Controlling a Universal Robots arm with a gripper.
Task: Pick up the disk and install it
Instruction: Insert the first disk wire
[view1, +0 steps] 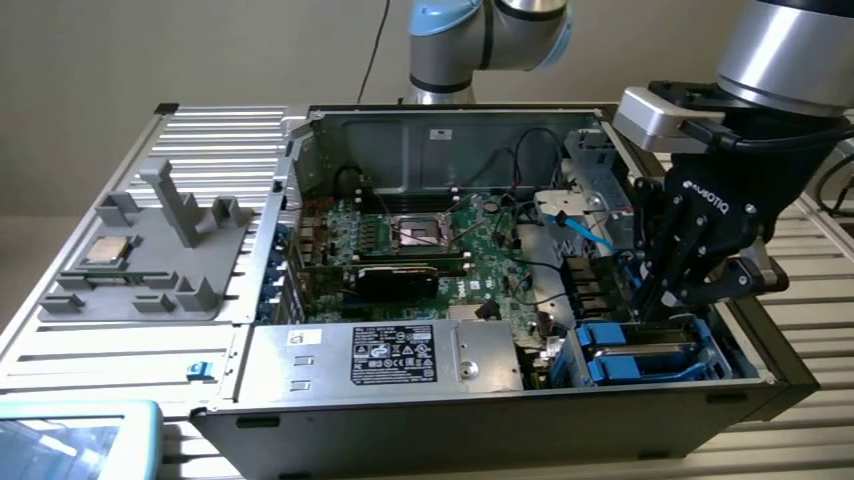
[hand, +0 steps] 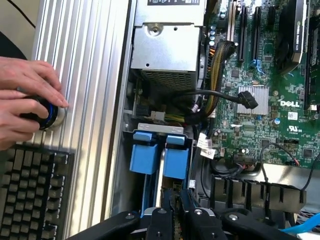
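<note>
**Pincer lowered into the drive bay, disk in its blue bracket beneath**

An open computer case (view1: 400, 440) is laid on its side on the ribbed metal tabletop (view1: 120, 350). The pincer (view1: 657, 308) is seen lowered into the drive bay at the case's front corner, on the exterior view's right. Its black fingers are drawn close together, and they appear to be clamped on the top edge of the disk (view1: 643, 352).

The disk is found in that bay, directly under the fingertips, with its silver-grey body framed by the blue carrier. It is placed just beside the large silver box with the black label (view1: 387, 355), which lies along the front wall. In the wrist view, the blue tabs of the disk (hand: 145, 159) are seen just beyond the pincer (hand: 176, 220), and a blue rail is seen running back to the left of the fingers.

The green motherboard (view1: 427, 235) is exposed in the middle of the case. Well apart, on the exterior view's left, a small square chip (view1: 107, 252) is rested on a grey fixture (view1: 147, 270). In the wrist view, a person's hand (hand: 27, 80) is laid over a round black knob (hand: 42, 112) on the tabletop, next to a keyboard (hand: 30, 195).
</note>
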